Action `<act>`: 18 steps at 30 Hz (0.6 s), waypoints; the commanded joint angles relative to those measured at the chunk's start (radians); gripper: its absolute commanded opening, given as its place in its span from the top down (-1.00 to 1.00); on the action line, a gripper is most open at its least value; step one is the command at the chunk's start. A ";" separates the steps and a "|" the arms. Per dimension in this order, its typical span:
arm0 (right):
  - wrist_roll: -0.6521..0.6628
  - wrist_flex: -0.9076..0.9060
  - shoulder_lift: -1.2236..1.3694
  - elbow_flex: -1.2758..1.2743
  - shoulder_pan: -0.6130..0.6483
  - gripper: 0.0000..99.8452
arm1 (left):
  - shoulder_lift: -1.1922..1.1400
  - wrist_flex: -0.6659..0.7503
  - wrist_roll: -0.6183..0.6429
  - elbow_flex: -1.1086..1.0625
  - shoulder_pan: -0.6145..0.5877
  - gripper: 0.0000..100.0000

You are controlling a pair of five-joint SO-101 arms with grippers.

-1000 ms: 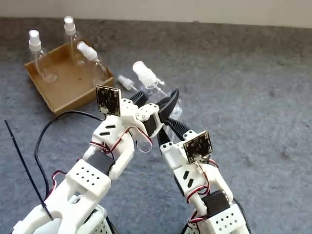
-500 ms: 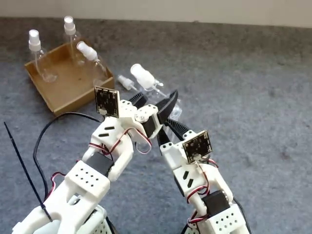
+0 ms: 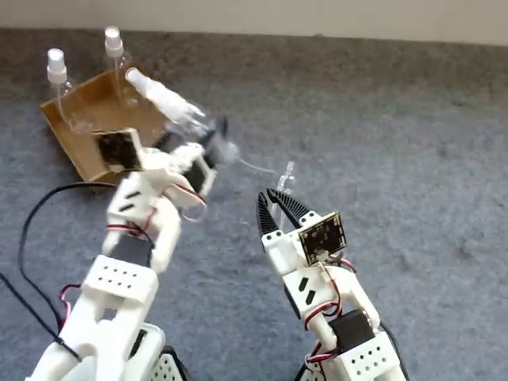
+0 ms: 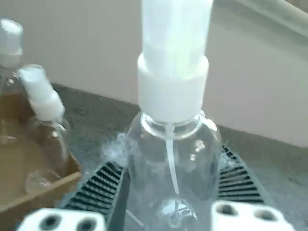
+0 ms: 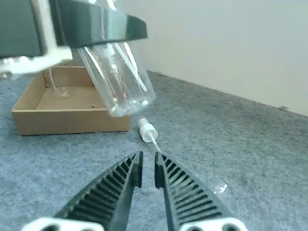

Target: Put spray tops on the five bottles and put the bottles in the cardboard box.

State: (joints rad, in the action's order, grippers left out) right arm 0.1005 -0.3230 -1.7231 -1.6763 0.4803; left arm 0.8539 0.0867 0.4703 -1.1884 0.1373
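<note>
The right gripper (image 5: 147, 159), its jaws a narrow slit apart and holding nothing, hangs well short of the cardboard box (image 3: 63, 143). A loose spray top (image 5: 147, 131) lies on the grey carpet (image 3: 397, 119) between that gripper and the box. The left gripper (image 4: 171, 187) clamps a spray-topped clear bottle (image 5: 118, 77), raised and tilted at a corner of the box. Other topped bottles (image 3: 115, 48) stand inside the box.

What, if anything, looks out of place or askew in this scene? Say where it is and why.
A loose spray top lies on its side on the carpet near the cardboard box, fitted to no bottle. In the box, one bottle leans instead of standing upright.
</note>
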 commanded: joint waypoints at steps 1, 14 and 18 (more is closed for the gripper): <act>0.005 -0.002 -0.001 -0.160 0.004 0.92 | 0.022 0.002 -0.140 0.117 -0.114 0.80; 0.005 -0.004 -0.001 -0.160 0.004 0.92 | 0.019 -0.140 -0.381 0.237 -0.289 0.80; 0.005 -0.004 -0.001 -0.160 0.004 0.92 | -0.031 -0.256 -0.422 0.352 -0.294 0.80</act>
State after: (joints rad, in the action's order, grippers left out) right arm 0.1005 -0.3245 -1.7231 -1.6763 0.4803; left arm 0.8523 -0.0775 0.0898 -0.9904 -0.1419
